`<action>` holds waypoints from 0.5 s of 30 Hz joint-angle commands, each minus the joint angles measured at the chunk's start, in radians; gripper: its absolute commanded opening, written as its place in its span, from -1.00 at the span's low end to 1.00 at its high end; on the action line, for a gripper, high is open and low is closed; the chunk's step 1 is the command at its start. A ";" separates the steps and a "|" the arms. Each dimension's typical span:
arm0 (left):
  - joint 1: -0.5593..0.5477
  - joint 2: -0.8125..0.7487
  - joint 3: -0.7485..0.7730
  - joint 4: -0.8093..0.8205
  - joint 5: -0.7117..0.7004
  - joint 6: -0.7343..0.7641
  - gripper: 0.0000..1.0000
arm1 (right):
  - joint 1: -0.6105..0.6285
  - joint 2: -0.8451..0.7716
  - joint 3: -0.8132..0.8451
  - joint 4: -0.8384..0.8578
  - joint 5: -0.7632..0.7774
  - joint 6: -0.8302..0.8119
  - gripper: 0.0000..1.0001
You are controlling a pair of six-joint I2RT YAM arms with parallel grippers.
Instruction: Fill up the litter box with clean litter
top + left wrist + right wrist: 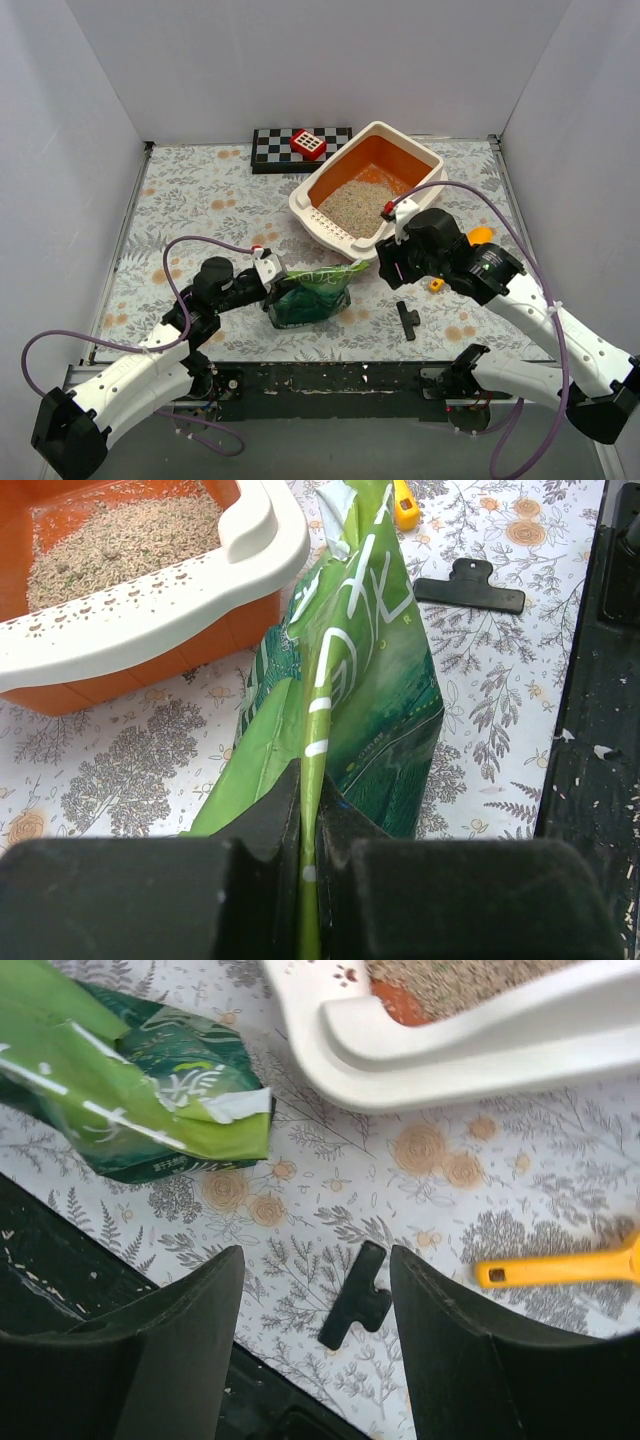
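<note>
The large rectangular plastic litter box (335, 228), with cream-white rim and orange inner walls, stands at an angle toward the far right corner of the table (200, 200). Its slotted edge faces the near left. The clean litter (358, 203), fine beige-grey speckled granules, covers the floor of the box near that slotted edge, while the orange floor is bare toward the far side. I judge that the filling is only partly done.

The litter is loose and cannot be gripped; it only flows, so it must be poured from its container. That container is the glossy green plastic bag (310, 298), which lies just beside the near left end of the box, toward the near edge of the table. The bag is soft and probably slippery, and any litter left inside would sink to its bottom. A good hold is one on the flat folded edge and one low on the body, to tip it.

The left gripper (310, 880) is pressed together on the bag's folded edge. The right gripper (315, 1260) is spread and holds nothing, hanging above a small black plastic clip (355, 1308). An orange-yellow plastic scoop (560, 1268) lies near the right side of the box.
</note>
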State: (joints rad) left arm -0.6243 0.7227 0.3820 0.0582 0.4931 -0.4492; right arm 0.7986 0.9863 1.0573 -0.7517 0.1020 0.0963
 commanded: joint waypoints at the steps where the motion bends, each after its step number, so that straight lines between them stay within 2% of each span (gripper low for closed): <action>1: 0.009 -0.026 -0.014 0.061 -0.019 -0.016 -1.00 | -0.051 -0.020 0.015 -0.150 0.074 0.198 0.32; 9: 0.009 -0.042 -0.026 0.075 -0.007 -0.026 -1.00 | -0.249 -0.132 -0.317 -0.034 -0.039 0.384 0.19; 15: 0.009 -0.032 -0.026 0.077 0.001 -0.034 -1.00 | -0.340 -0.158 -0.471 0.057 -0.021 0.457 0.19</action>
State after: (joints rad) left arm -0.6235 0.7033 0.3542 0.0937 0.4946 -0.4725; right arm 0.4995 0.8574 0.6399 -0.7940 0.0895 0.4686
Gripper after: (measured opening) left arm 0.018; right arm 0.596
